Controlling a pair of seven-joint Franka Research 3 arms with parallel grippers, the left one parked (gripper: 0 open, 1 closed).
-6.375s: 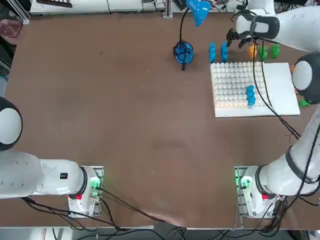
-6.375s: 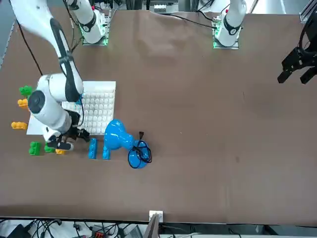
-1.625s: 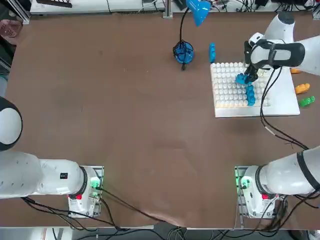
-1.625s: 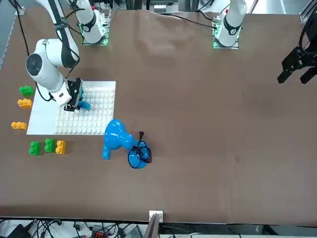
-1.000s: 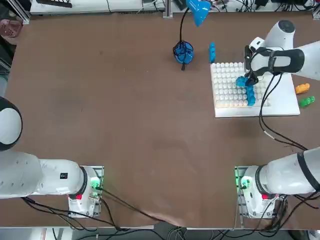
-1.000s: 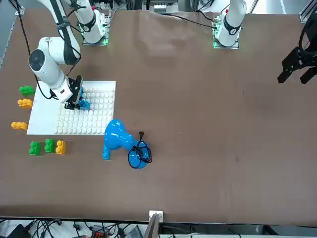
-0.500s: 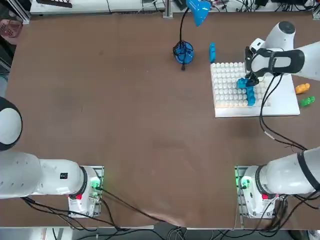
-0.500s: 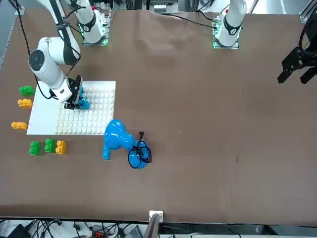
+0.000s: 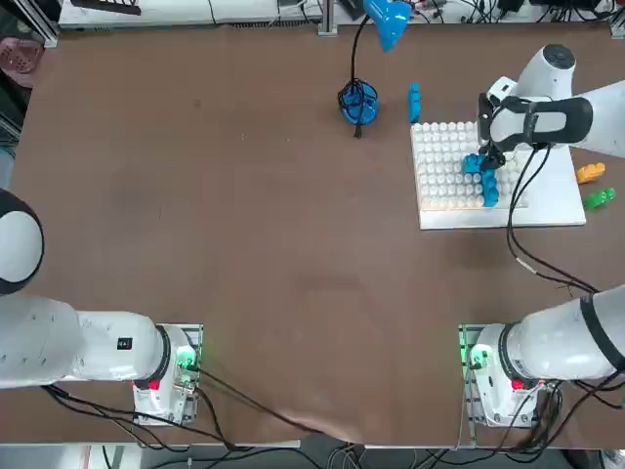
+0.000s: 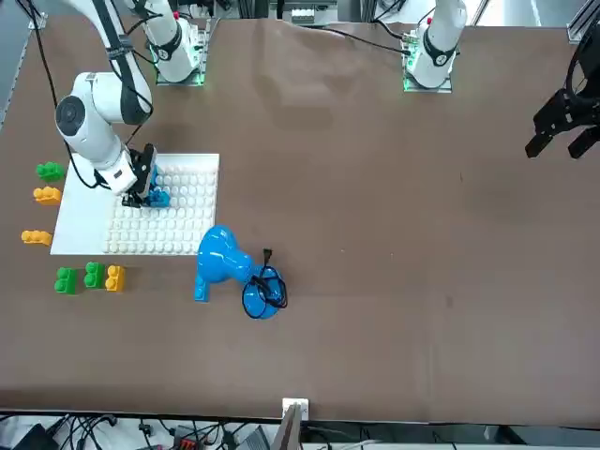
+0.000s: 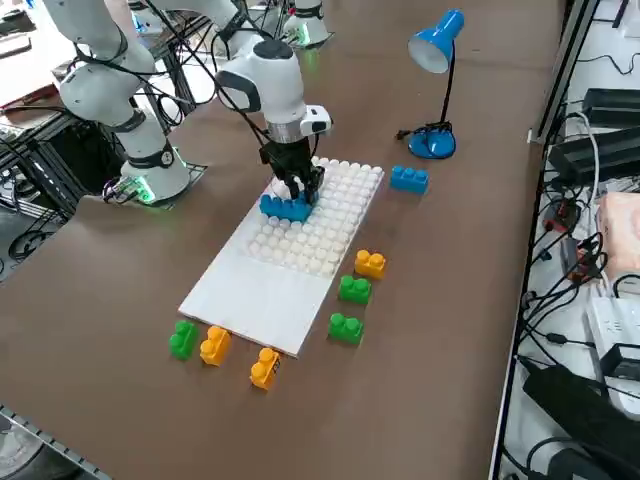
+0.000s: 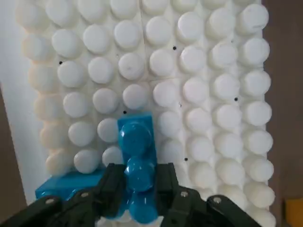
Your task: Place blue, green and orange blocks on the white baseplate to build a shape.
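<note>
We see the right hand (image 12: 139,198) low over the studded part of the white baseplate (image 9: 542,200), pinching a blue block (image 12: 137,156) between its fingers (image 12: 111,189). This block lies on the studs, touching a second blue block (image 9: 489,188) that already sits on the plate; together they make a corner. A third blue block (image 9: 415,96) lies on the counter (image 9: 244,195) between the plate and the blue lamp (image 9: 359,98). Beyond the far edge of the plate we see one orange (image 11: 370,264) and two green blocks (image 11: 346,327). Near the smooth end lie one green (image 11: 183,338) and two orange blocks (image 11: 265,366).
</note>
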